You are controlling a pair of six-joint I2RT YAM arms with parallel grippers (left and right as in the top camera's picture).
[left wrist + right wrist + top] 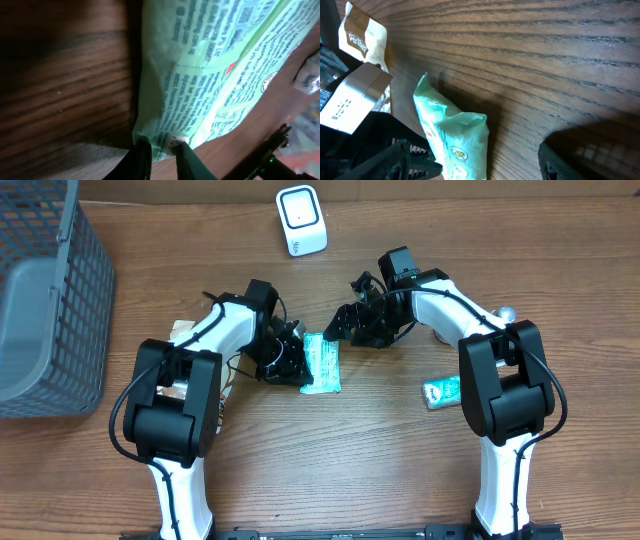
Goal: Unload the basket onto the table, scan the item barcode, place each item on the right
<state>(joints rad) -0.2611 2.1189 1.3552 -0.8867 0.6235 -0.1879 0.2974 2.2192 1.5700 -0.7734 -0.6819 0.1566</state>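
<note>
Clock reads off the overhead view, 12 = far edge.

Nearest: small green sachet (440,391) at 4, beside the right arm, untouched.

Centre: green packet (324,365), print up, on or just above the table (400,470); we can't tell which. The left gripper (293,363) sits at the packet's 9 o'clock edge, jaws narrow, pinching the rim. The left wrist view shows its fingertips (142,159) nipping the seal. We judge the edge grip keeps the print uncovered.

The right gripper (345,323) hovers at the packet's 1 o'clock corner, jaws wide, holding nothing, probably placed to take the other edge. A brown-and-white bag (183,332) lies under the left arm at 9.

Far: white barcode scanner (301,220) at 12, well apart from the packet. Grey wire basket (45,300) at 10.

We can't make out the barcode. Our read is that the packet needs lifting and facing to the scanner.
</note>
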